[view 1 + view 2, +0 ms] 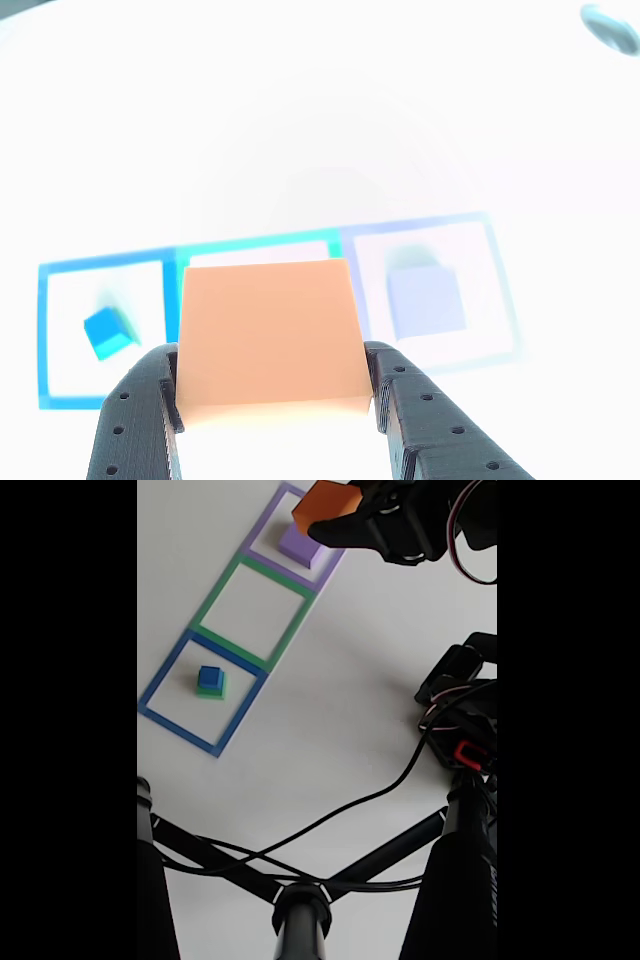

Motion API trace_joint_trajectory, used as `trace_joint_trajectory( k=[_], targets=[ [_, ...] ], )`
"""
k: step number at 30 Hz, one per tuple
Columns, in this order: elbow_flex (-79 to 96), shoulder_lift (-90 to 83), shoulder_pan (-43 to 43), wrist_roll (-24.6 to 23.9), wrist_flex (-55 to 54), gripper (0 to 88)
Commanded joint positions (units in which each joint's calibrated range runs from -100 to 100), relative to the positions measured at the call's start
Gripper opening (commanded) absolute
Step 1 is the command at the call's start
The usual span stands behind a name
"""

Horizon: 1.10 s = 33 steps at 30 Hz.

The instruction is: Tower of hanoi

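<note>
An orange block [268,340] sits clamped between my gripper's [272,362] two black fingers, and it hides most of the green outline behind it in the other view. The fixed view shows the gripper [345,507] holding the orange block [328,500] in the air, just up and right of the purple block [299,543]. That purple block [425,300] rests inside the purple square outline [262,530]. A small blue cube [108,331] lies in the blue outline [165,675]; the fixed view shows the blue cube [210,675] on a thin green piece.
The green square outline [222,583] between the other two has nothing inside it. The arm's base and cables [455,720] stand at the right of the white table. A black stand [300,905] with rods crosses the front of the fixed view.
</note>
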Motion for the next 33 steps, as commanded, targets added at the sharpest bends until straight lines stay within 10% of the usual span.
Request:
trace_joint_trajectory(
  k=[1, 14, 33],
  targets=[
    [-1.76, 1.1, -2.02, 0.0, -0.42, 9.0],
    [29.87, -3.02, -4.32, 0.0, -23.01, 8.9],
    [81.87, 4.98, -4.8, 0.0, -95.65, 8.9]
  ],
)
